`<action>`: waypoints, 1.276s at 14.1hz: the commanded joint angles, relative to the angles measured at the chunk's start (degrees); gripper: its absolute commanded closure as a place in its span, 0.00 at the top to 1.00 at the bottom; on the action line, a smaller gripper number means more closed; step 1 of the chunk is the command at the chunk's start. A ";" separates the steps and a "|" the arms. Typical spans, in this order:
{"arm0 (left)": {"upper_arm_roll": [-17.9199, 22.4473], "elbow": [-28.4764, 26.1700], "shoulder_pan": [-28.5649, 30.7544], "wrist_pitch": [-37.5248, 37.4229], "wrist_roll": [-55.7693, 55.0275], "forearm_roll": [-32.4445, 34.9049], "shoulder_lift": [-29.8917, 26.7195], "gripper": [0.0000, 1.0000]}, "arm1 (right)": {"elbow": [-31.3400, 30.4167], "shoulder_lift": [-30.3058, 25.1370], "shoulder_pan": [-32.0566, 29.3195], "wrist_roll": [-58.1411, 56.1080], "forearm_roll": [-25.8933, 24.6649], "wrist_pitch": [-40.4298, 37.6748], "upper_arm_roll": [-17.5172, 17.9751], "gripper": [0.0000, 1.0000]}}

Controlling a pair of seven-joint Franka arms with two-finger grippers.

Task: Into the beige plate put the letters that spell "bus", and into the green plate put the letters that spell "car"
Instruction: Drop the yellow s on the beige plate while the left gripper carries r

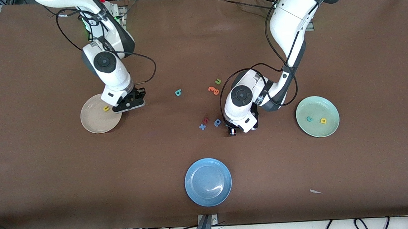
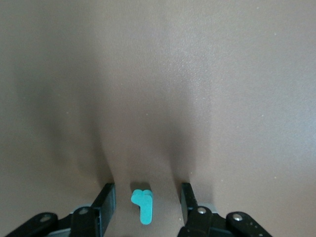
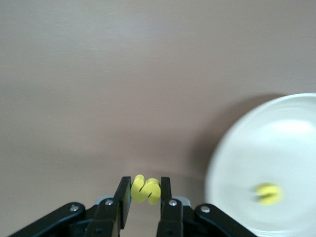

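My right gripper point(image 1: 128, 106) point(image 3: 145, 190) is shut on the yellow "s" point(image 3: 146, 189), over the table just off the rim of the beige plate point(image 1: 95, 124) point(image 3: 291, 123). A yellow "u" point(image 1: 106, 108) point(image 3: 268, 193) lies in that plate. My left gripper point(image 1: 232, 131) point(image 2: 145, 197) is down at the table with its fingers point(image 2: 105, 202) open on either side of the teal "r" point(image 2: 142, 205), not touching it. The green plate point(image 1: 318, 130) holds a teal "c" point(image 1: 309, 119) and a yellow "a" point(image 1: 323, 121). The teal "b" point(image 1: 178, 92) lies on the table between the arms.
An orange letter point(image 1: 214, 90) and a green "u" point(image 1: 218, 81) lie near the left arm's wrist. A red letter point(image 1: 206, 120), a blue "x" point(image 1: 202, 126) and a blue rounded letter point(image 1: 218, 122) lie beside the left gripper. A blue plate point(image 1: 208, 181) sits near the front edge.
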 commanded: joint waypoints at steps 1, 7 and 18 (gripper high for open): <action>0.51 1.69 -1.07 -0.42 -3.27 2.06 1.27 0.58 | -1.11 -1.70 -5.08 -8.52 -0.18 -1.28 0.53 0.14; 0.51 1.69 -1.42 -0.42 -4.85 2.14 1.27 0.44 | -1.19 -0.73 -10.28 -16.02 -0.18 -1.28 0.53 0.20; 0.51 1.69 -1.16 -0.51 -4.24 6.17 1.36 0.03 | -1.19 -0.64 -10.64 -14.11 0.69 -1.63 0.79 0.58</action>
